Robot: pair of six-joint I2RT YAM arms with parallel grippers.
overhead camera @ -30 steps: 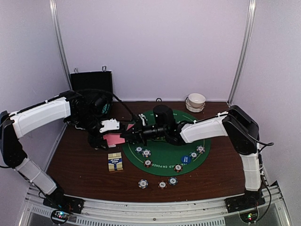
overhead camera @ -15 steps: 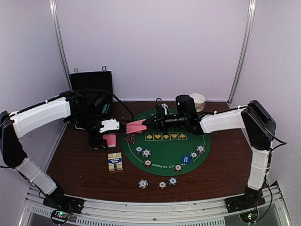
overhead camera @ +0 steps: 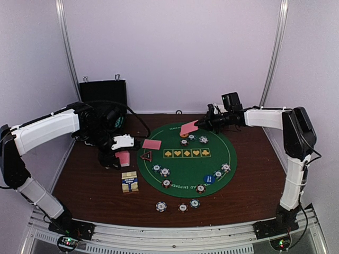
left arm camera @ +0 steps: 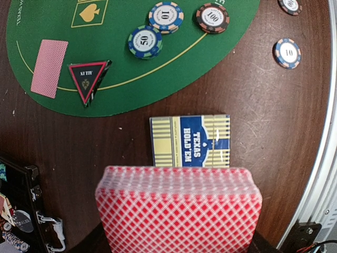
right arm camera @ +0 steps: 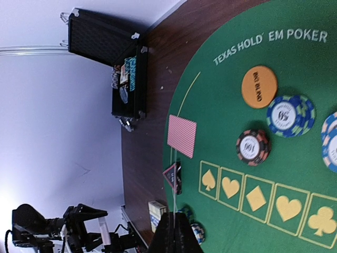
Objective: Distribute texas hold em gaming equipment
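Note:
My left gripper is shut on a thick deck of pink-backed playing cards, held above the wood just left of the green mat. My right gripper is shut on a single card, seen edge-on in the right wrist view, over the mat's far side. Another card lies face down at the mat's left edge, beside the red triangular marker. An orange button and striped chips sit at the mat's far side. A blue button lies near the front right.
The blue-and-yellow card box lies on the wood in front of the left gripper. Three loose chips rest off the mat near the front edge. An open black case stands at the back left.
My right arm has swung from the mat's left side to its far side with a card in its jaws. One card now lies at the mat's left edge. The left arm stayed put.

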